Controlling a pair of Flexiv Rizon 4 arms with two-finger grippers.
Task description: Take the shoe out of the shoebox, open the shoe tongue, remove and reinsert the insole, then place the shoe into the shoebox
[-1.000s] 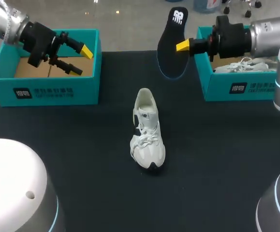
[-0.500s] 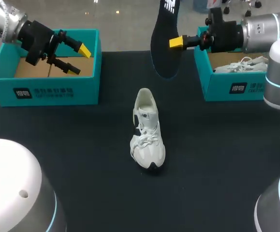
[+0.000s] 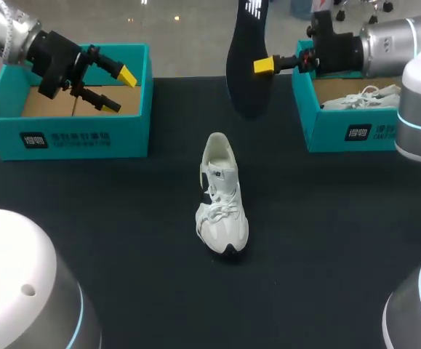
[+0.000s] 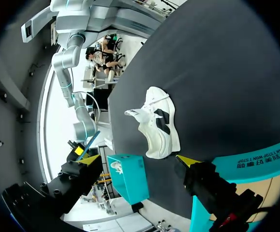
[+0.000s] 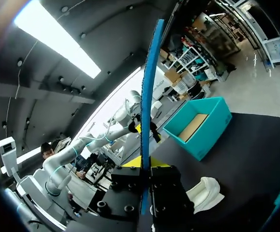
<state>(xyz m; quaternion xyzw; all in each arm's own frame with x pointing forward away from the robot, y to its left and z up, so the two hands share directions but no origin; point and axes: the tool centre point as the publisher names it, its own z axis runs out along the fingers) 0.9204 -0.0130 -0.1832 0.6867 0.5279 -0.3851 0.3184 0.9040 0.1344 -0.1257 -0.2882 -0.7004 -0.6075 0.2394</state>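
1. At my left, an open teal cardboard shoebox [image 3: 86, 138] sits on the black table top [image 3: 326, 233], and I can see its brown floor.
2. My left gripper [image 3: 119, 91] hangs over that box's right half, its yellow-tipped fingers spread wide with nothing between them.
3. The white lace-up sneaker [image 3: 221, 200] stands on its sole mid-table, toe toward me, well apart from both boxes.
4. The flat black insole [image 3: 245, 58] hangs on end in the air beyond the sneaker, between the two boxes.
5. My right gripper [image 3: 265, 65] reaches in from the right and is clamped on the insole's right edge; its wrist view shows the insole edge-on between the fingers.
6. At my right, a second teal shoebox [image 3: 341, 134] holds another white shoe [image 3: 363, 98].
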